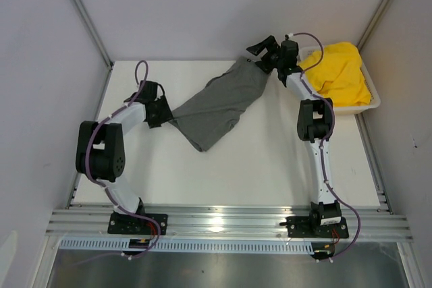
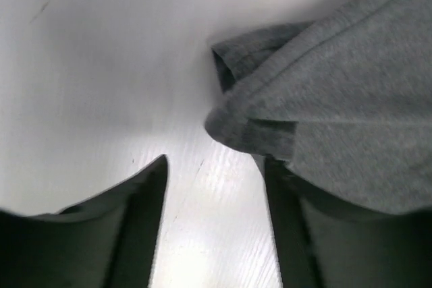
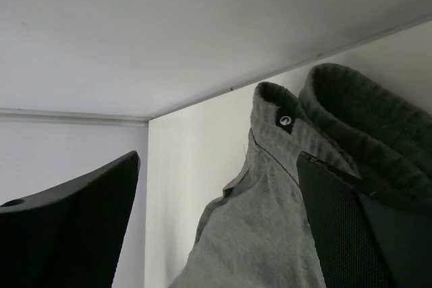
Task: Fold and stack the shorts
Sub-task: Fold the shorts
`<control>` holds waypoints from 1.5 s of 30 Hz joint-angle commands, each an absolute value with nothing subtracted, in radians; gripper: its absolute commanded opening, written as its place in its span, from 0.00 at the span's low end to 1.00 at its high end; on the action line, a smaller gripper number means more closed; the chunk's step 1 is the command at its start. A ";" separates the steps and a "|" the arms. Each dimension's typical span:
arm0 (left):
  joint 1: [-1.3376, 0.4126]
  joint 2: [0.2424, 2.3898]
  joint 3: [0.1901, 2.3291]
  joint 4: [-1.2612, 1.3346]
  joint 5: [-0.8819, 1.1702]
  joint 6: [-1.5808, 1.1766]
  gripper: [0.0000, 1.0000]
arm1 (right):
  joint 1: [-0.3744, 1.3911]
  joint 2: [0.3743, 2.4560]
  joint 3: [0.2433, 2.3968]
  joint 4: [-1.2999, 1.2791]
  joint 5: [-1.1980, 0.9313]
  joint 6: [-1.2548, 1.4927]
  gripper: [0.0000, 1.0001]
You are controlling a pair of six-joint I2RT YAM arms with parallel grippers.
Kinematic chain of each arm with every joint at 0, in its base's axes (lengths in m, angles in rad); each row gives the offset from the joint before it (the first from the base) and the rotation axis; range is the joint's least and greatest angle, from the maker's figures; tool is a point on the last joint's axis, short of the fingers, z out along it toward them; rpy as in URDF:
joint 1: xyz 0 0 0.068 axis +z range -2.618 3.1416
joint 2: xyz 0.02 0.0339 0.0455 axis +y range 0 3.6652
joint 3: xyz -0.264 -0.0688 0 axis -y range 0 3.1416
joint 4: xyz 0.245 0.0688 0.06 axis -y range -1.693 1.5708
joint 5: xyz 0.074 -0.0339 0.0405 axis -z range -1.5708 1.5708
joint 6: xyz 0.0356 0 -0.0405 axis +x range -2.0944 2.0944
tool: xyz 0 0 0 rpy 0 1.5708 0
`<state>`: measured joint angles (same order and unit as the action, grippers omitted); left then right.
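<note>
The dark grey shorts point(image 1: 219, 102) lie spread in a diagonal band across the back of the white table. My left gripper point(image 1: 165, 115) sits at their lower left end. In the left wrist view it point(image 2: 215, 160) is open with bare table between the fingers, and a bunched hem of the grey shorts point(image 2: 337, 99) rests over the right finger point(image 2: 290, 227). My right gripper point(image 1: 260, 57) is at their upper right end, open wide point(image 3: 217, 160). Grey cloth point(image 3: 270, 234) with a small eyelet hangs loose against its right finger point(image 3: 351, 234). The yellow shorts point(image 1: 341, 72) lie crumpled in the basket.
The white mesh basket point(image 1: 368, 106) stands at the back right corner, beside the right arm. White walls with metal posts close in the table at the back and sides. An aluminium rail point(image 1: 223, 220) carrying both arm bases runs along the near edge.
</note>
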<state>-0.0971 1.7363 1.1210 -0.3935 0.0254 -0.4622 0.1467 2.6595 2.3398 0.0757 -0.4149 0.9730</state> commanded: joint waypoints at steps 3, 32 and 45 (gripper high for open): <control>-0.087 1.700 1.112 -0.339 -0.073 -0.503 0.79 | 0.155 2.593 2.416 0.086 -0.379 0.858 1.00; -0.699 1.483 0.967 -0.264 -0.304 -0.265 0.88 | 0.106 2.365 2.046 -0.264 -0.233 0.491 0.84; -0.756 1.571 0.954 -0.209 -0.314 -0.157 0.90 | 0.120 2.513 2.095 -0.115 -0.297 0.575 0.75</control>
<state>-0.7319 1.5467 0.9421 -0.2527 -0.2871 -0.2150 0.1120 2.4954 2.0575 -0.2092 -0.2630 0.5476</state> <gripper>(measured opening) 0.898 0.779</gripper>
